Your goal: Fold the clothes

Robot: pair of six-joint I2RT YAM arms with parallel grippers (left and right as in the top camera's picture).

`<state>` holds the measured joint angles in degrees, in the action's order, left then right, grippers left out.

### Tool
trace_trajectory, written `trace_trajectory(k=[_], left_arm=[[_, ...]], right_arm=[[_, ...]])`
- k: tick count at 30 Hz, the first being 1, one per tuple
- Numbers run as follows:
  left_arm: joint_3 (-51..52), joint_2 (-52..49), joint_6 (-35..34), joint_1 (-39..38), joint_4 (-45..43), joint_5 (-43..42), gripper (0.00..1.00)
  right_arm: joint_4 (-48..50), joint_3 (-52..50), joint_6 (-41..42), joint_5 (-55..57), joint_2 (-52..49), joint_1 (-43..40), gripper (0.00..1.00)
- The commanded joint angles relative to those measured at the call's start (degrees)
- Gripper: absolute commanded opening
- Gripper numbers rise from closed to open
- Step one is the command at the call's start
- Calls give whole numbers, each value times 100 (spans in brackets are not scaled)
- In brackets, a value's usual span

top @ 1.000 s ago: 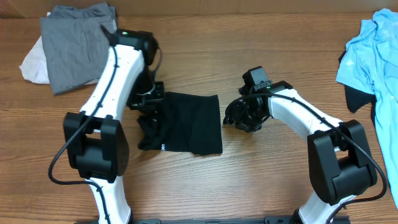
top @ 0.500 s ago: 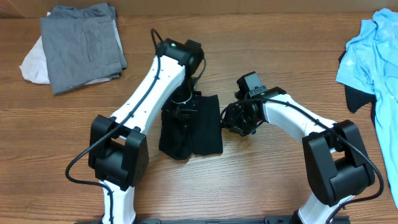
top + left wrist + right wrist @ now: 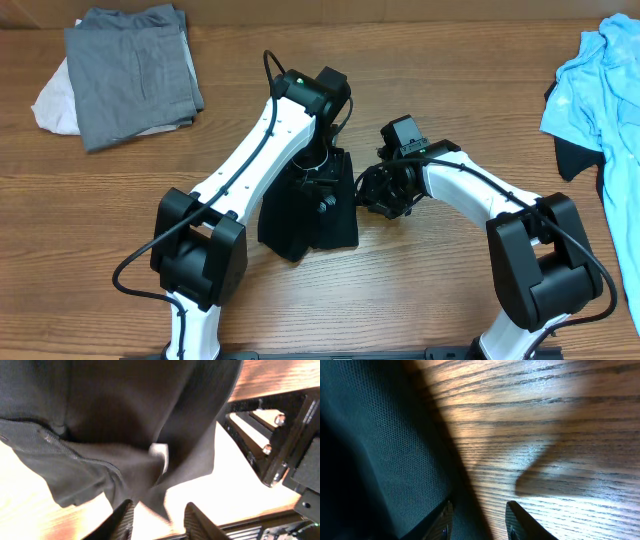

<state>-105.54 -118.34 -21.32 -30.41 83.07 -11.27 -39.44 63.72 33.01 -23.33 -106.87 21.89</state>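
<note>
At centre frame, a folded black shirt (image 3: 340, 225) lies on the table (image 3: 430, 295); the left gripper (image 3: 159, 520) hangs over it, jaws apart, while the right gripper (image 3: 479, 520), jaws likewise apart, sits at its right edge.

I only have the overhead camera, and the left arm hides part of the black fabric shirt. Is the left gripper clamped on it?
Observer: No. The left wrist view shows the left gripper with fingers apart, a corner of the black fabric shirt loose between them.
Operator: Any label visible?
Observer: Yes, a small white label at a fold above those fingers.
Operator: And the right gripper?
Observer: Open too; one finger over the shirt's edge, the other over the wooden table.
</note>
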Motion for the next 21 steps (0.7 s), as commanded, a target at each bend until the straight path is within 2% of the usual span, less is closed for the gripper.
trace_trajectory(k=[1,7,11,13,19,21], left_arm=[[-59,46,-55,-61,-17,-240,40],[-66,46,-55,-109,-111,-389,39],[-190,63,-33,11,9,-367,32],[-297,98,-26,164,149,-313,32],[-389,114,186,828,527,-7,42],[-328,114,186,1051,520,153,54]], right_arm=[[39,-37,31,-35,127,28,39],[42,-33,31,-31,127,-4,42],[-142,101,-4,-39,133,-262,42],[-498,326,-188,-39,136,-463,35],[-1961,1344,-999,-138,153,-966,33],[-2337,1674,-1637,-614,155,-979,35]])
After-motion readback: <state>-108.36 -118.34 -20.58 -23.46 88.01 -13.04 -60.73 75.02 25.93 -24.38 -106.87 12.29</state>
